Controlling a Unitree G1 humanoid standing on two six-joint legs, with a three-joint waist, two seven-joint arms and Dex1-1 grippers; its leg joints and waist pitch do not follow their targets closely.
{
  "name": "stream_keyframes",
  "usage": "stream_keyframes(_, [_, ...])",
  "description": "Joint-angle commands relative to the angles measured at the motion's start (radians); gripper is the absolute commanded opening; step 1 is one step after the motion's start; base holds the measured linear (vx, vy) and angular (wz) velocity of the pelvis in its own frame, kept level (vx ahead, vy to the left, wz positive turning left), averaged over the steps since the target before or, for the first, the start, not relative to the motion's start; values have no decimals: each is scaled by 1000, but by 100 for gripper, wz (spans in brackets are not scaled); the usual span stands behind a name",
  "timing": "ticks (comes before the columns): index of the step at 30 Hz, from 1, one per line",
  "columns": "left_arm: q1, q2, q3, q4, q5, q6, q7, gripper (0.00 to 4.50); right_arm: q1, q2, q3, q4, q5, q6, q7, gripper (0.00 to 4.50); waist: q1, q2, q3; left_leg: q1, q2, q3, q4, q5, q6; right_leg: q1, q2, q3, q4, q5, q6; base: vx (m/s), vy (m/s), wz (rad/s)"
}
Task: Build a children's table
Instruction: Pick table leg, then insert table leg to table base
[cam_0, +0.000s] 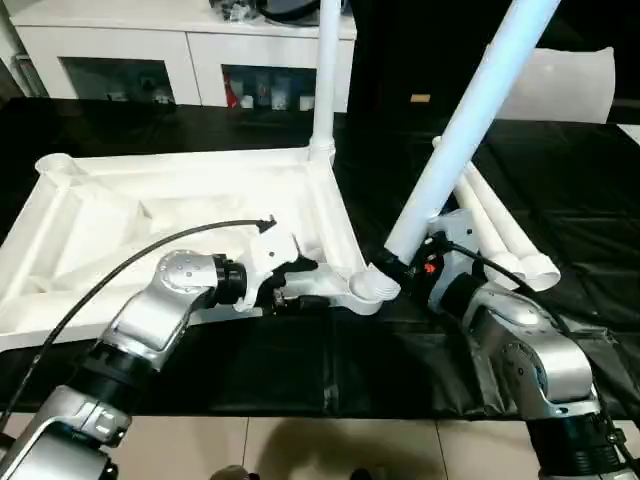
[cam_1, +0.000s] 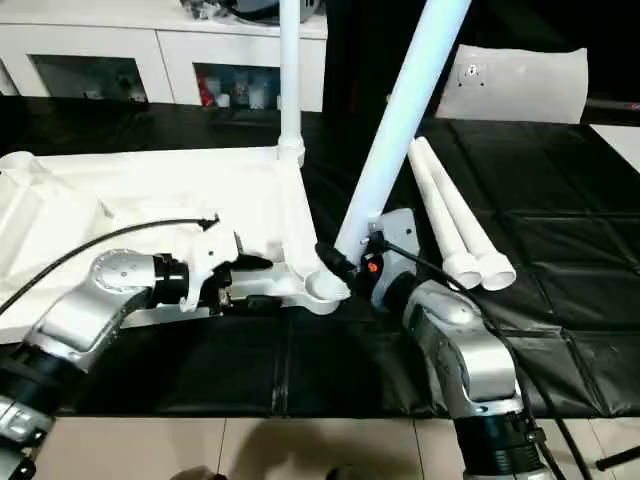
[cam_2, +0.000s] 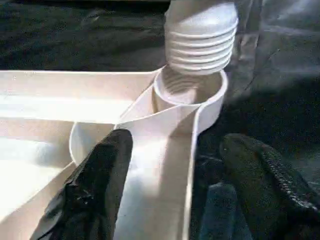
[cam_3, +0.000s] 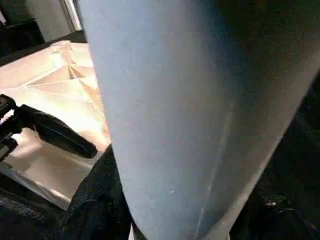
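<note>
The right gripper (cam_0: 400, 268) had its fingers clamped on the leg (cam_0: 470, 120) low down, near its threaded end. That leg looked light, stiff and slick. The left gripper (cam_2: 175, 185) straddled the tabletop (cam_0: 150, 215) rim, fingers apart.

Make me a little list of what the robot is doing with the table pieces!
tabletop: upside down on the black mat
standing leg: upright in the far corner socket
tilted leg: held by the right tool, threaded end just above the near corner socket
left tool: fingers astride the tabletop's near rim
spare legs: two lying side by side on the mat
</note>
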Motion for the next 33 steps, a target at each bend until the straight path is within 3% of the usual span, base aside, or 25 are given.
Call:
stream_keyframes(1, [-16,-4,-8,21,12,-20,-8,289,15,-5,9,-36,-10,23,-8,191,-1,16,-75,9,24,-5,-80,-211,-30,54,-63,46,-78,-274,-167,0,0,0])
stream_keyframes(9, [-44,-13,-20,108,37,-45,-60,228,23,-10,9,-54,27,72,7,191,-2,21,-72,11,23,-6,-81,-241,-30,52,-64,46,-83,-306,-166,0,0,0])
stream_keyframes(17, [-74,-6,-33,166,56,-63,-126,159,22,-9,14,-64,28,73,24,191,-1,21,-73,11,24,-7,-82,-240,-28,52,-66,46,-83,-310,-168,0,0,0])
stream_keyframes(20, [-82,2,-43,180,66,-60,-154,153,20,-10,16,-64,30,75,26,191,-1,19,-73,11,25,-8,-83,-243,-29,51,-67,47,-83,-309,-170,0,0,0])
stream_keyframes(33, [-105,3,-42,231,97,-98,-198,31,1,-17,39,-56,6,60,37,191,-1,20,-74,10,26,-7,-84,-233,-27,52,-68,47,-81,-302,-177,0,0,0])
